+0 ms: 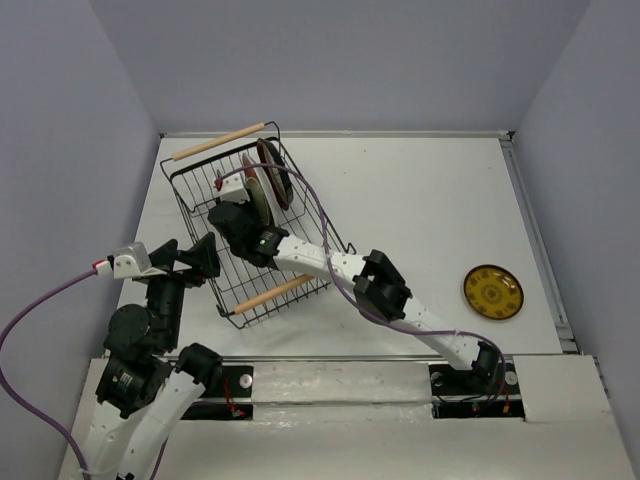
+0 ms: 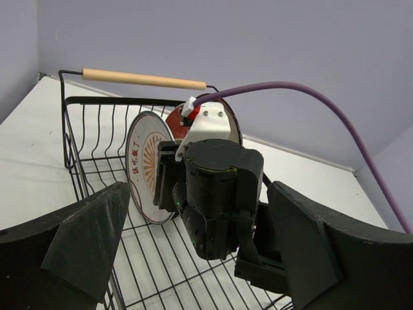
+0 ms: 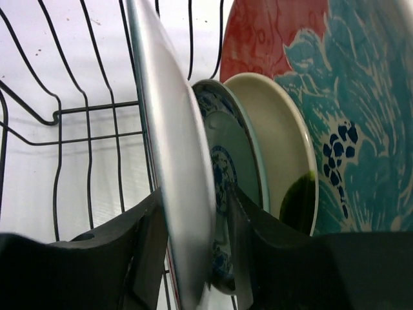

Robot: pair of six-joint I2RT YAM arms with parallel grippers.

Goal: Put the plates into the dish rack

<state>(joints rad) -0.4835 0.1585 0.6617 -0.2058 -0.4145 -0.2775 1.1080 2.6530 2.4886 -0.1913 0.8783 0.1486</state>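
White tabletop [image 1: 420, 200] with black wire dish rack [image 1: 250, 285] at 10 o'clock: right gripper [image 3: 193, 258], jaws slightly parted, straddles the upright white orange-sunburst ceramic plate [image 3: 174, 161], which could topple if a jaw drags it on withdrawal; left gripper [image 2: 199, 194] wide open, empty, at 8 o'clock.

Top view: right pincer [image 1: 245, 200] buried among plates [image 1: 265, 180] in dish rack [image 1: 190, 185], jaws unseen; stacked plates too small to count; yellow plate [image 1: 492, 292] pattern unreadable; right wrist: white plate [image 3: 184, 194] cut off top & btm, red-and-teal plate [image 3: 361, 116] by rt edge; fingers [image 3: 145, 258] blurred, can't tell if gripping; left wrist: right arm [image 2: 219, 194] hides most plates
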